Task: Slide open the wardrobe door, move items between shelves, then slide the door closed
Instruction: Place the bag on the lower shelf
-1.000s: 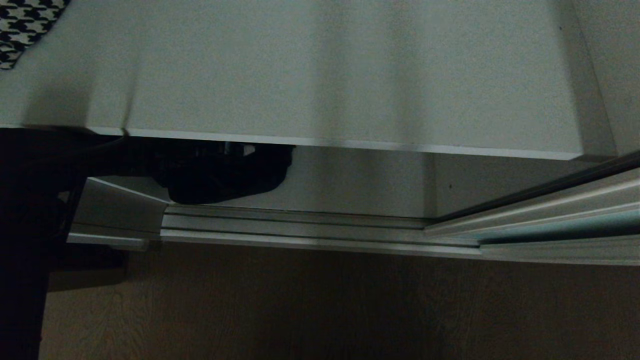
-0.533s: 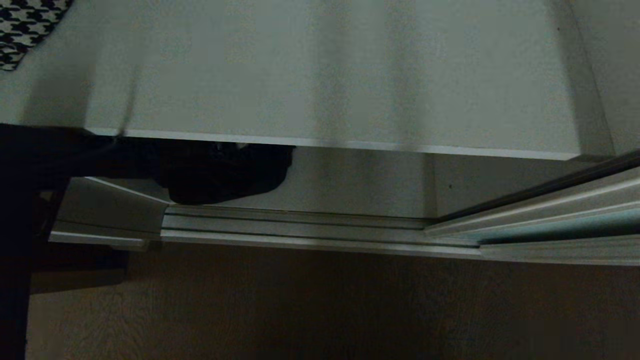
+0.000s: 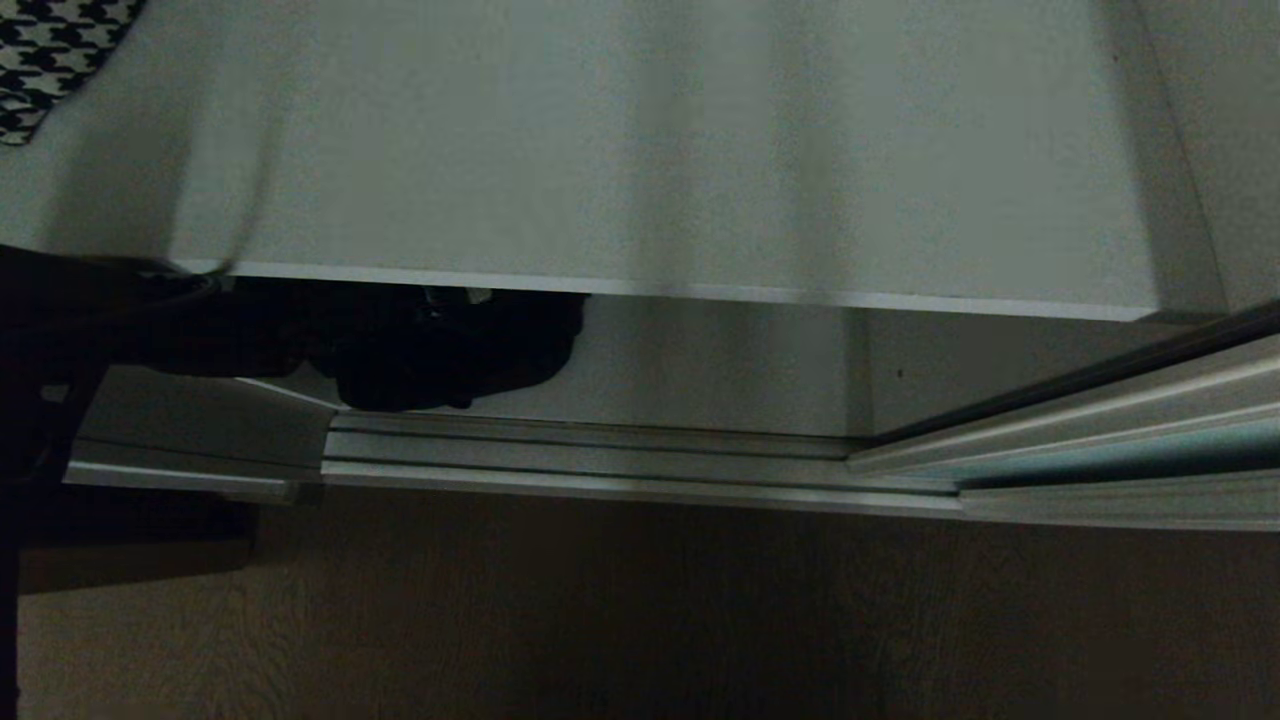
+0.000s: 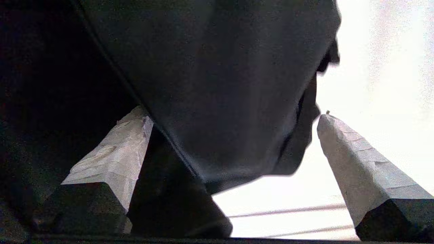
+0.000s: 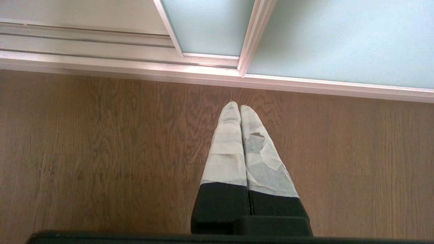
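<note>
A soft black bag (image 3: pixel 450 350) lies on the low shelf (image 3: pixel 700 370), partly hidden under the front edge of the upper shelf (image 3: pixel 650 150). My left arm (image 3: pixel 120 320) reaches in from the left beneath that edge. In the left wrist view my left gripper (image 4: pixel 235 115) is open wide, and the bag (image 4: pixel 220 84) bulges between its fingers (image 4: pixel 115 159). The far finger stands clear of the fabric. The sliding wardrobe door (image 5: pixel 339 37) is pushed aside to the right (image 3: pixel 1150 450). My right gripper (image 5: pixel 239 106) hangs shut and empty over the wooden floor.
The ribbed silver floor track (image 3: pixel 600 460) runs along the wardrobe front. A second frosted panel (image 5: pixel 206 27) sits behind the door's frame. Houndstooth fabric (image 3: pixel 40 50) lies at the upper shelf's far left. Brown wood floor (image 3: pixel 700 620) spreads in front.
My left arm's dark bulk has drawn away from the lower left of the head view and now lies flatter under the shelf edge. The bag's lower edge has bulged slightly.
</note>
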